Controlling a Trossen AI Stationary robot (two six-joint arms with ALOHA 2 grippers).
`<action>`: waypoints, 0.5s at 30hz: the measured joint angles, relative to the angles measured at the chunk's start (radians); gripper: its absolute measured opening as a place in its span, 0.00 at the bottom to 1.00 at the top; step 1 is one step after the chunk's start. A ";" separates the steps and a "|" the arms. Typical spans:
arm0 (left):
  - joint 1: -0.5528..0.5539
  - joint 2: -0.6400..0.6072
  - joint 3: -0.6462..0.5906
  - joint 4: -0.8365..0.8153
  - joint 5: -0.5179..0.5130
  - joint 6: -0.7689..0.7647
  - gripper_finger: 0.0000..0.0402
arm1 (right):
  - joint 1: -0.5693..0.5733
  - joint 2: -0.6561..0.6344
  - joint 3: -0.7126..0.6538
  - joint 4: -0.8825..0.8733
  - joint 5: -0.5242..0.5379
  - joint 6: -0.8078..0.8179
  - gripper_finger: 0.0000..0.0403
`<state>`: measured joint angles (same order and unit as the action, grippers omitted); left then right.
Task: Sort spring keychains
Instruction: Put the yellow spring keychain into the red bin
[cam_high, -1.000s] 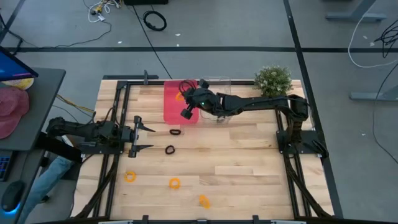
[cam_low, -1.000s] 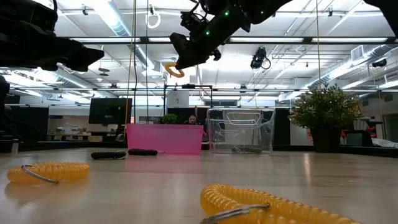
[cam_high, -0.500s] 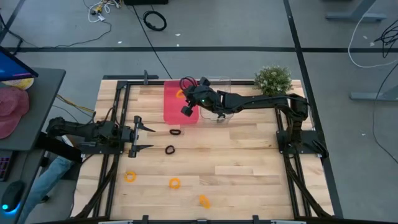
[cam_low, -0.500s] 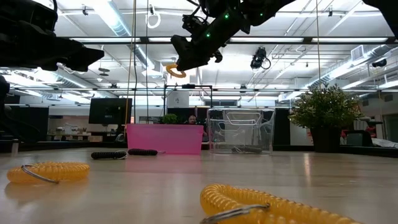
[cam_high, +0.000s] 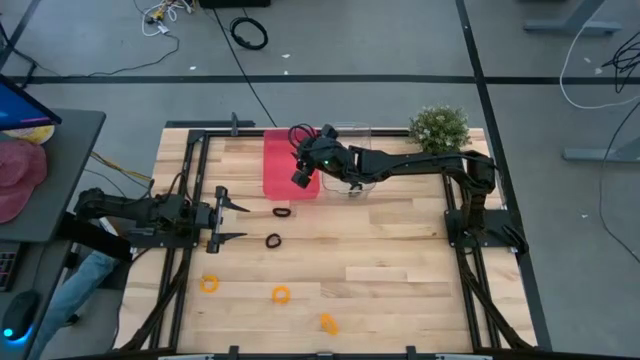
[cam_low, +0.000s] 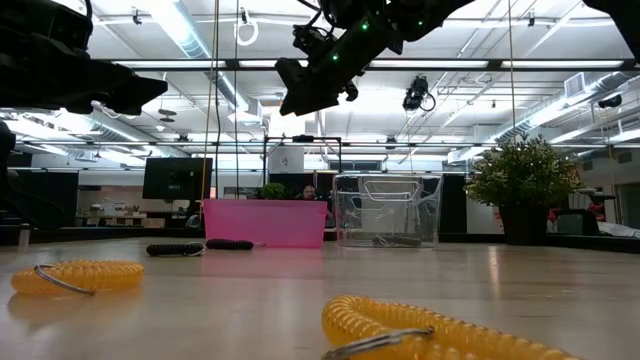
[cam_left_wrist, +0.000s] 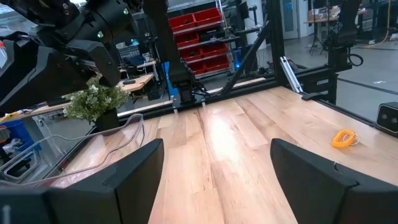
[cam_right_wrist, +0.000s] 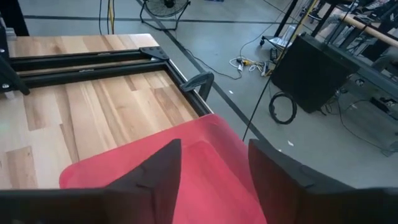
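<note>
R claw (cam_high: 297, 170) open over pink bin (cam_high: 278, 180)

Two black keychains (cam_high: 281, 211) (cam_high: 273, 240) lie flat on the wood, near each other, left of the table's middle. Three orange keychains (cam_high: 208, 283) (cam_high: 281, 294) (cam_high: 328, 322) lie well apart toward the near edge (small coiled loops, metal rings showing in the low view). Any others are possibly hidden.

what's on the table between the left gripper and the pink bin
Two black spring keychains lie between the left gripper and the pink bin, seen in the high view.
</note>
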<state>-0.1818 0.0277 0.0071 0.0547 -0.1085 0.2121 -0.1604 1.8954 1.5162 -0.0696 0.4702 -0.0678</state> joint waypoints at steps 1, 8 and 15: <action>0.000 0.000 0.000 0.000 0.000 0.000 0.74 | 0.002 0.000 0.000 0.000 0.000 0.003 0.49; 0.000 0.000 0.000 0.000 0.000 0.000 0.74 | 0.034 0.000 0.000 -0.017 0.000 0.007 0.51; 0.000 0.000 0.000 0.000 0.000 0.000 0.74 | 0.099 0.000 0.000 -0.043 0.000 0.040 0.49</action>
<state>-0.1818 0.0277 0.0072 0.0547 -0.1085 0.2119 -0.0614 1.8954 1.5164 -0.1125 0.4701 -0.0279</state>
